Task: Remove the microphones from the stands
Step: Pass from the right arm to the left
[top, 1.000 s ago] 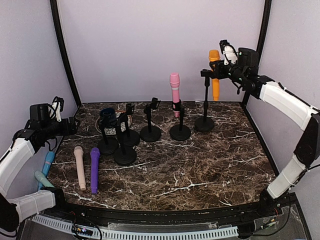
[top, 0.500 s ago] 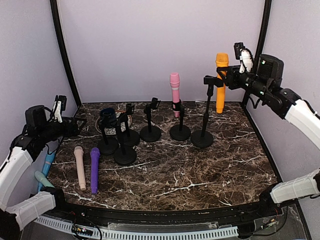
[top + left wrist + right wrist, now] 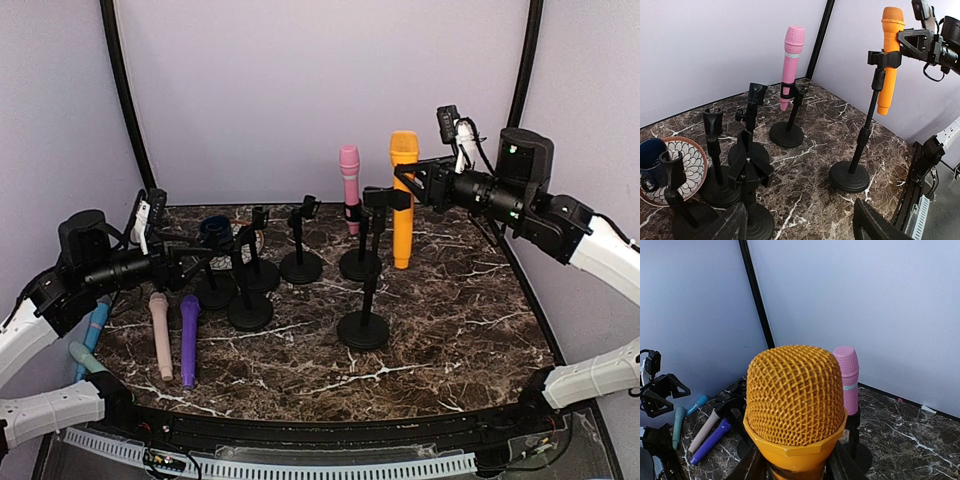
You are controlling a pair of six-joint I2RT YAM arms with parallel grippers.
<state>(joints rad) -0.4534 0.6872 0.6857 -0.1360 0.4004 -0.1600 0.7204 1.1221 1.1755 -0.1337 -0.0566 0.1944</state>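
Quick look at our mic rig. The orange mic (image 3: 403,230) is a smooth, glossy plastic tube with a rounded wire-mesh head in the same orange. It hangs upright just right of the pink mic (image 3: 349,190) and a bit closer to the arms. It's still sitting in the black clip (image 3: 885,59) of its stand (image 3: 849,176), a thin black pole on a flat round base. That base sits on the surface (image 3: 450,310), in front of the pink mic, and the pole leans slightly.

The right fingers (image 3: 914,40) are clamped on the orange mic just under the mesh head. From the wrist view we get that mesh filling the shot, with a dark finger on either side of the collar.

The left fingers (image 3: 732,225) are spread wide apart with nothing in them, hovering high and well left of the pink mic, pointed toward it.

The pink mic is matte pastel with a pale band under its head, upright in its own black stand. To its left is a cluster of empty stands (image 3: 250,310), all black with round bases and little forked clips. Behind those there's a dark blue mug (image 3: 650,162) on a plate (image 3: 690,160) with a petal pattern.

Further left of the pink mic, four loose mics lie flat: a beige mic (image 3: 160,335) and a purple mic (image 3: 189,340) side by side, then a blue mic (image 3: 95,330) and a teal mic (image 3: 85,355) out at the edge. The surface itself is dark brown marble with white veining.
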